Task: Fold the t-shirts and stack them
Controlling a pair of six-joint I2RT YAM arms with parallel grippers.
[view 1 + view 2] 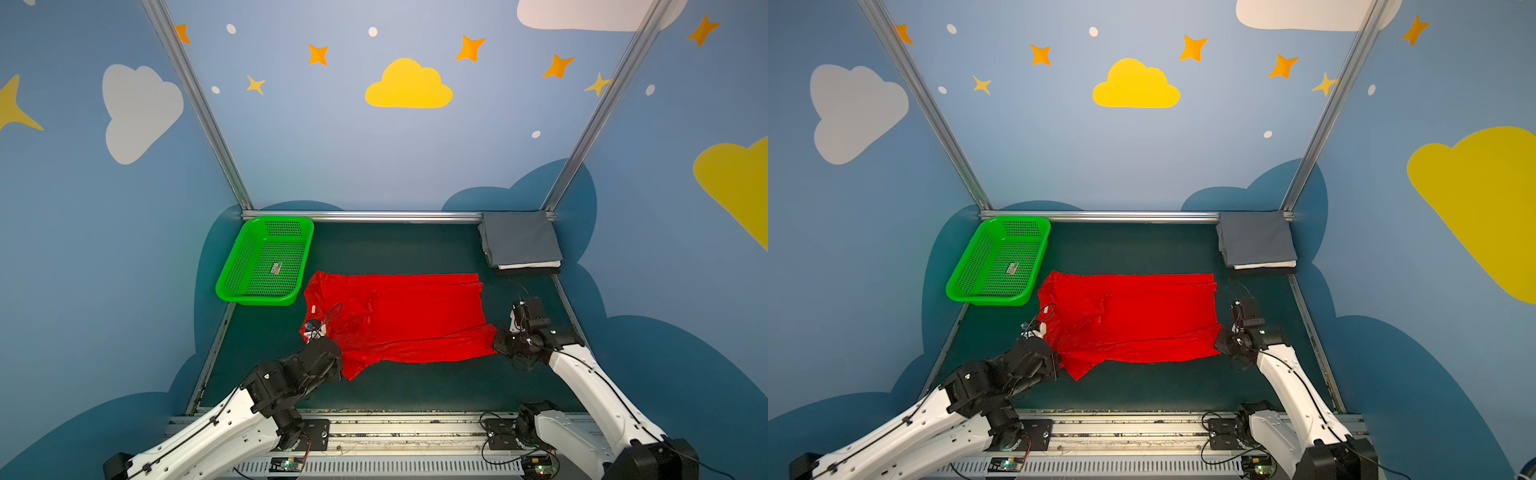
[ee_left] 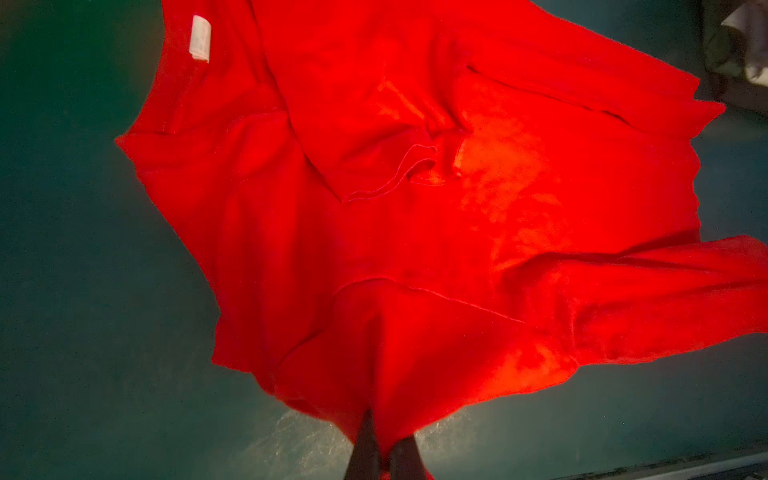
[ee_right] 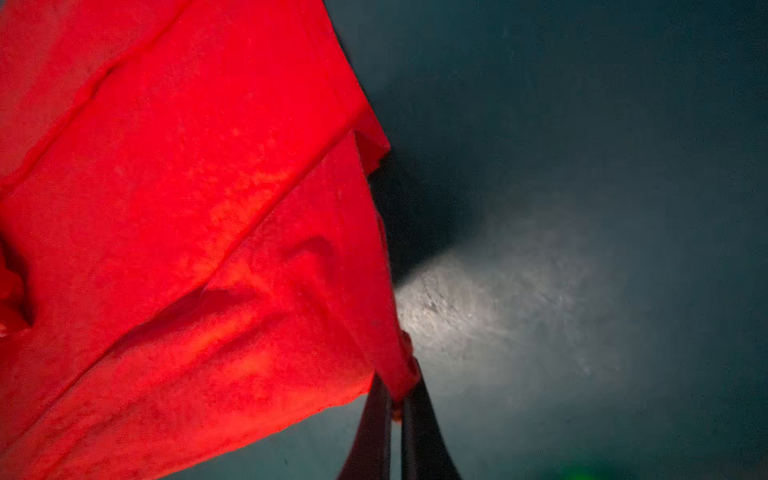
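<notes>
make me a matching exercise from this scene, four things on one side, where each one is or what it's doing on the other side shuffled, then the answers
Things:
1. green basket
2. red t-shirt
3. stack of folded shirts
4. left claw

Places or states:
a. far right corner of the table
b. shut on a near edge of the red cloth
c. far left of the table
d. spread across the middle of the table

Pairs: 1-c, 2-d, 3-a, 4-b
</notes>
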